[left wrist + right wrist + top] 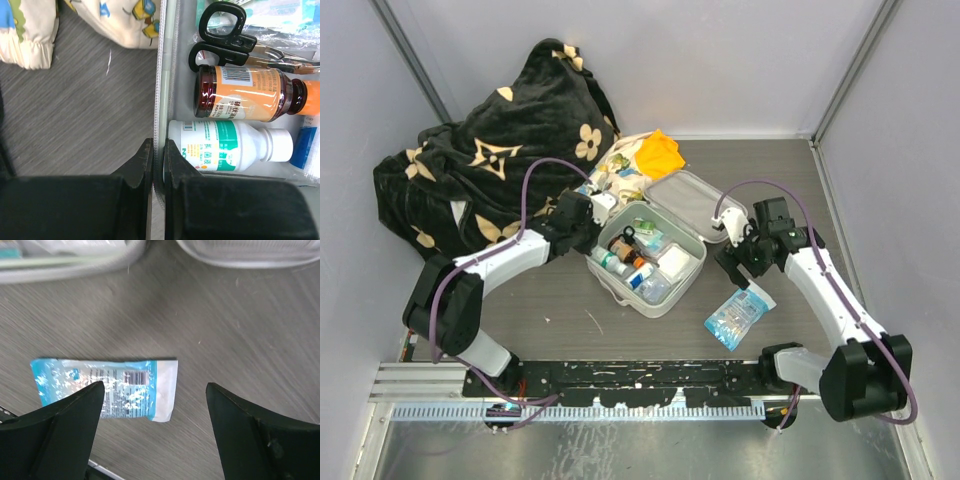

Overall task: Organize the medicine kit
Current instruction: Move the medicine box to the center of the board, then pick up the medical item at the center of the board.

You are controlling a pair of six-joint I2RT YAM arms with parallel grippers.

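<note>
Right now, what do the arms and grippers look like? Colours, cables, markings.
The two arms match. The left arm and right arm have white links with bulky black joints. Purple cables loop outside the links: left cable, right cable. The left gripper and right gripper are matte black with wedge-shaped fingers. No markings or sleeves show.

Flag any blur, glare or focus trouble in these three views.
Top external: sharp, evenly lit, though the black blanket swallows detail. Left wrist: crisp, with a glare streak on the amber bottle. Right wrist: soft throughout, medicine kit rim smeared, foil glints on the blue packet.
</note>
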